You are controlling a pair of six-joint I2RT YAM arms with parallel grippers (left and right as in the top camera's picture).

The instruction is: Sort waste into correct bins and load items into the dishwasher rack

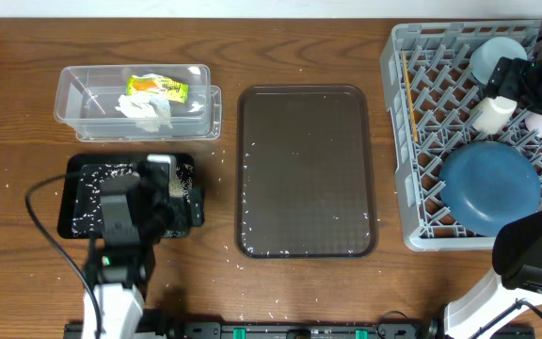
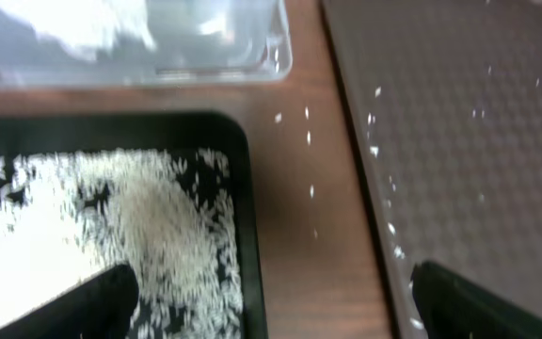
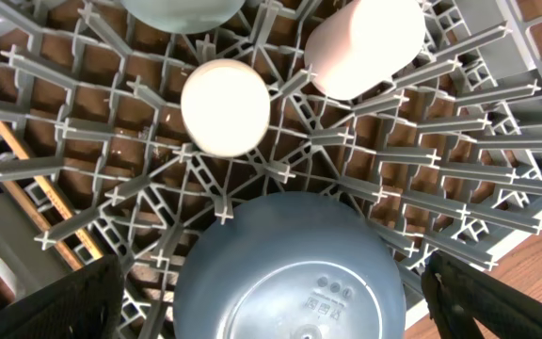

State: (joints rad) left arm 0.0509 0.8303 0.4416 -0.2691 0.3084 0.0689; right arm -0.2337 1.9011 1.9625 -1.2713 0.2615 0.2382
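My left pincer (image 2: pixel 280 311) hangs wide open and holds nothing, touching nothing that I can see. Right under it and off to its left lies the black tray (image 2: pixel 243 141), with the rice (image 2: pixel 149 226) heaped in it. Just to the right of the pincer, on the bare counter (image 1: pixel 17 56) and along the near edge of the brown tray (image 1: pixel 309 169), loose grains (image 2: pixel 309 137) lie scattered. Ahead of it sits the clear tub (image 1: pixel 73 85), with the tissue (image 1: pixel 147 115) and the wrapper (image 1: pixel 158 88) inside.

My right pincer (image 3: pixel 280 301) is also spread wide and empty, hovering over the rack (image 1: pixel 422 94). Directly beneath it the dark-blue bowl (image 3: pixel 290 273) rests bottom-up on the pegs. Ahead of it stands the white cup (image 3: pixel 226 106). Further ahead and to the right is the pink cup (image 3: pixel 365 47), and furthest ahead, the light-blue bowl (image 3: pixel 182 11). The chopsticks (image 1: pixel 408 94) lie far to its left along the rack's edge, pointing away from me.

As I judge it, the sorting and loading are all but done. Only the loose grains are out of place. They lie to the right of my left pincer, strung along the brown tray's long side, which runs away from me. My left arm is much the nearer to them.
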